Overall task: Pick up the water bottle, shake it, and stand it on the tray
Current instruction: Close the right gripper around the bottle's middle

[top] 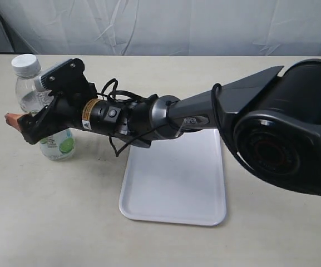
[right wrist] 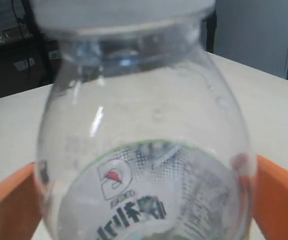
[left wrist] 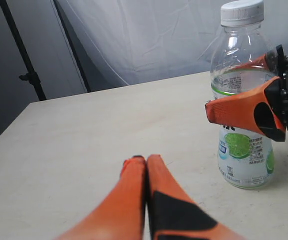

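Observation:
The water bottle (top: 29,92) stands upright on the table at the far left, white cap on top and lime label low down. My right gripper (top: 21,115) reaches across from the right and has an orange finger on each side of the bottle's body, still open. In the left wrist view the bottle (left wrist: 241,150) still rests on the table between the right gripper's fingers (left wrist: 243,107). In the right wrist view the bottle (right wrist: 144,150) fills the frame between both orange fingers (right wrist: 276,200). My left gripper (left wrist: 146,160) is shut and empty, well above the table some way from the bottle. The white tray (top: 174,186) lies right of the bottle.
The right arm's big black housing (top: 285,130) fills the right side and its forearm (top: 149,117) passes over the tray's far end. A white cloth backdrop (top: 166,25) hangs behind the beige table (top: 54,222).

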